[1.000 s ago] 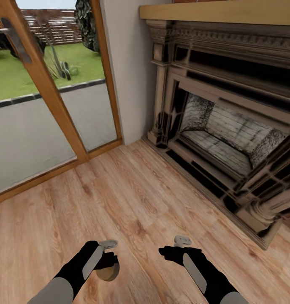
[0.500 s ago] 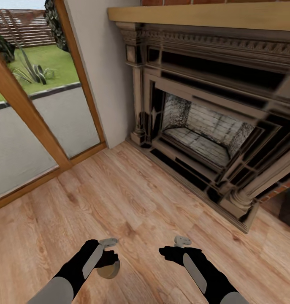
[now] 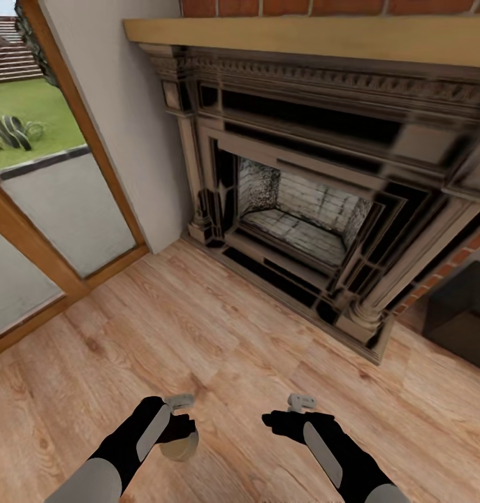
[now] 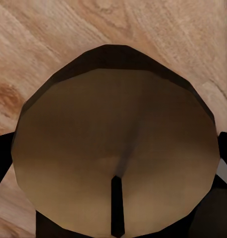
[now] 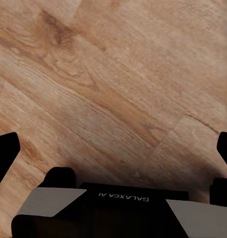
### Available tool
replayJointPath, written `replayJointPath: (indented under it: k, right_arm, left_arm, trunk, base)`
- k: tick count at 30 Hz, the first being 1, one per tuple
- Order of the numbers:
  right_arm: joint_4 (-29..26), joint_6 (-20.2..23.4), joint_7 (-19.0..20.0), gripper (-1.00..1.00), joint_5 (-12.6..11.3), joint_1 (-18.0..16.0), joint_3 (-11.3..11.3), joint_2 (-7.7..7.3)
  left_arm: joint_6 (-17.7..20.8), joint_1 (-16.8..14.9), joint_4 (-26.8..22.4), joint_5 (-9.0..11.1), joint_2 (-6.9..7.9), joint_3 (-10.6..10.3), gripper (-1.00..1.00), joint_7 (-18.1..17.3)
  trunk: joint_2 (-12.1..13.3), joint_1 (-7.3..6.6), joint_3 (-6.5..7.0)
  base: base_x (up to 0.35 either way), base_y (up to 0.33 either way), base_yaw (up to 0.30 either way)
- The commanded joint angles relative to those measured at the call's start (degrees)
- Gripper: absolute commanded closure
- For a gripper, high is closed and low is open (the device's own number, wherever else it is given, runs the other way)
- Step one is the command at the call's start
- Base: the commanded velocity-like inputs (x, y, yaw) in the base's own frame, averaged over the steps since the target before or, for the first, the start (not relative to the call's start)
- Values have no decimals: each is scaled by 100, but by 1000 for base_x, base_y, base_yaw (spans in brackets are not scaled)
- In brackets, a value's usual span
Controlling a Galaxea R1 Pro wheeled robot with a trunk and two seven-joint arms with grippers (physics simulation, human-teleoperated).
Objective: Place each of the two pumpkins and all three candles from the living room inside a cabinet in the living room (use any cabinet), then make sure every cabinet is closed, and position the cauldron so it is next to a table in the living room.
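Observation:
My left gripper (image 3: 175,424) is shut on a candle (image 3: 181,447), a short round stub that looks tan in the shade, held low over the wood floor. In the left wrist view the candle's flat round top (image 4: 113,129) with a dark wick sits between the black fingers (image 4: 0,161). My right gripper (image 3: 283,418) hangs beside it, open, with bare floor between its spread fingertips (image 5: 4,151). The pumpkins, cabinet, cauldron and table are out of view.
A large carved dark fireplace (image 3: 302,209) with a tan mantel fills the wall ahead, with brick above it. A wood-framed glass door (image 3: 51,209) stands at the left. A dark box (image 3: 463,314) sits at the right. Light wood floor (image 3: 219,335) spreads in front.
The whole view has swung to the right: the fireplace and door slid left and a dark box came in at the right. Both arms hold the same pose, candle still gripped.

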Motion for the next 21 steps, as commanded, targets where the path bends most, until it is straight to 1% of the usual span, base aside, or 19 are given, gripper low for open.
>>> replayJointPath:
  k: [1, 3, 16, 21]
  right_arm:
    - [-5, -1, -34, -100, -52, -4, 18, -3]
    - [-3, -46, -23, -100, -52, -4, 16, -3]
    - [8, -84, -13, -100, -51, -4, 13, -4]
    - [101, -85, -13, -100, -51, -4, 11, 4]
  left_arm:
    - [14, -1, -11, 66, 6, -20, 100, 53]
    - [14, -1, -11, 66, 10, -20, 100, 53]
    - [14, -1, -11, 72, 12, -20, 100, 53]
    - [14, -1, -11, 69, 12, -20, 100, 53]
  trunk:
    - [39, -22, 14]
    - [119, -66, 50]
    - [119, -66, 50]
    - [119, -66, 59]
  base:
    - [0, 0, -284]
    - [0, 0, -284]
    - [0, 0, -284]
    - [0, 0, -284]
